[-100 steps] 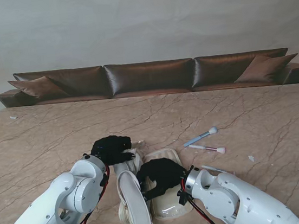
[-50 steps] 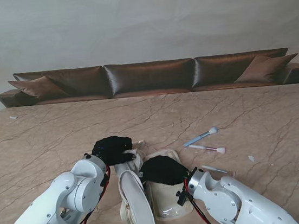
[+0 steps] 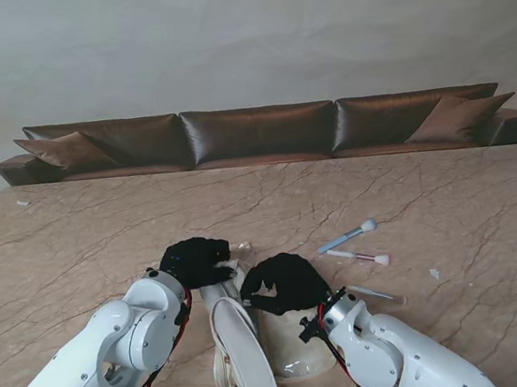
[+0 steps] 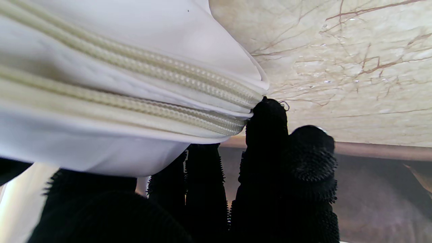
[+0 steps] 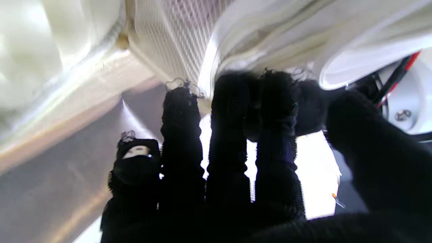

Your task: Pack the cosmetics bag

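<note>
The table (image 3: 84,234) is marble with brown veins, and behind its far edge stands a long brown sofa (image 3: 260,132). The white bag (image 3: 258,345) lies near me between the two arms, open, with its long axis running away from me; its near end is cut off by the frame and partly hidden by the arms. The left hand (image 3: 194,260) grips the far left corner of the bag, and its fingers (image 4: 266,125) press at the end of the zipper (image 4: 135,84). The right hand (image 3: 284,283) has its fingers curled on the bag's far rim; the wrist view is blurred, so what is inside the bag I cannot tell. Right of the bag lie three brushes (image 3: 352,246), well apart from it, pointing right.
</note>
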{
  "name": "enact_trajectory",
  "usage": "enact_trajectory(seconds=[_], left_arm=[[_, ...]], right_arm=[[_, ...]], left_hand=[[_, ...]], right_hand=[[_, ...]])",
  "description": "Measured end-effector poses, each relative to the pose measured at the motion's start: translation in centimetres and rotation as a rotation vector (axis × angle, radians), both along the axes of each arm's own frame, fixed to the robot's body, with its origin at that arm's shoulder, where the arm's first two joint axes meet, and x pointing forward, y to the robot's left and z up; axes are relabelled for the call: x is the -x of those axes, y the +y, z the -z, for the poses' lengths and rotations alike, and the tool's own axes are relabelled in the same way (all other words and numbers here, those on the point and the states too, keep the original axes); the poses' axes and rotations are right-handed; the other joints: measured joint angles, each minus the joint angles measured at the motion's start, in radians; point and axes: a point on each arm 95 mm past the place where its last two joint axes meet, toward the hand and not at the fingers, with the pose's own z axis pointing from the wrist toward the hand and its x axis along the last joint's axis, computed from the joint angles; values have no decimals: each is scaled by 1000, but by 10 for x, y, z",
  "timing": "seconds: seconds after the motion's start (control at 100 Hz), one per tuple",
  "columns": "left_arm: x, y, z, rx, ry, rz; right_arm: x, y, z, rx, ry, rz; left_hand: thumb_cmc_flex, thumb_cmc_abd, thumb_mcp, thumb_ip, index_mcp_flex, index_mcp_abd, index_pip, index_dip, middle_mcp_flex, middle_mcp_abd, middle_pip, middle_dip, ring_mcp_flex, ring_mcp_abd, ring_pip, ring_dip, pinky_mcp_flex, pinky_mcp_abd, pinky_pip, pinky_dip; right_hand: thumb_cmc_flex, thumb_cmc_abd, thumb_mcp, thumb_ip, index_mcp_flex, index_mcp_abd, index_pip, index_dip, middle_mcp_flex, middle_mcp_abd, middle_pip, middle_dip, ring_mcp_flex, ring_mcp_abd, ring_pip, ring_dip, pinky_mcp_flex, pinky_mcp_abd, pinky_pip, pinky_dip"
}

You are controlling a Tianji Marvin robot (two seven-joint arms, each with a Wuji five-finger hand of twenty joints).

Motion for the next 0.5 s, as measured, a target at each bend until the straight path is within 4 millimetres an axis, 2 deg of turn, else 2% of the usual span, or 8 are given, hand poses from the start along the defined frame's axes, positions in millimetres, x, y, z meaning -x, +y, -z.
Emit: enact_trajectory(seconds=[0.04, 0.09, 0.21, 0.36, 0.5], left_arm=[[0, 0, 0, 0, 0, 1], [1, -1, 0, 0, 0, 3], [1, -3, 1, 3, -3, 7], [1, -4, 1, 2, -4, 11], [1, -5, 1, 11, -11, 14]], right_arm=[[0, 2, 2, 18, 35, -21], [0, 3, 4, 38, 65, -45], [2, 2, 3, 45, 60, -52], [2, -4, 0, 48, 58, -42], [4, -9, -5, 68, 51, -27]], left_hand=[[0, 0, 0, 0, 0, 0, 0, 0, 0, 0, 0, 1, 0, 0, 2, 0, 0, 0, 0, 0], [0, 0, 0, 0, 0, 0, 0, 0, 0, 0, 0, 2, 0, 0, 4, 1, 0, 0, 0, 0], [0, 0, 0, 0, 0, 0, 0, 0, 0, 0, 0, 2, 0, 0, 8, 1, -4, 0, 0, 0], [0, 0, 0, 0, 0, 0, 0, -15, 0, 0, -4, 2, 0, 0, 9, 2, -20, 0, 0, 0], [-2, -13, 21, 2, -20, 0, -14, -172, 14, -2, -171, 15, -36, 9, -10, 3, -89, 1, -55, 9]], right_hand=[[-26, -8, -19, 20, -68, 17, -74, 34, -1, 0, 0, -8, 0, 0, -17, -4, -1, 1, 0, 0], [-30, -15, -47, 21, -162, 26, -128, 49, -33, -10, 2, -8, -12, 0, -36, -5, -28, 2, -1, 1], [-57, -9, -125, 24, -277, 37, -150, 47, -144, -28, 40, 27, -50, 0, -51, -5, -64, -2, -22, 2], [-61, 52, -197, 44, -314, 37, -150, 36, -180, -35, 42, 27, -73, 0, -104, -33, -101, -2, -93, -13], [-61, 72, -268, 68, -317, 38, -150, 34, -213, -35, 11, 3, -112, 0, -204, -110, -159, 2, -235, -84]])
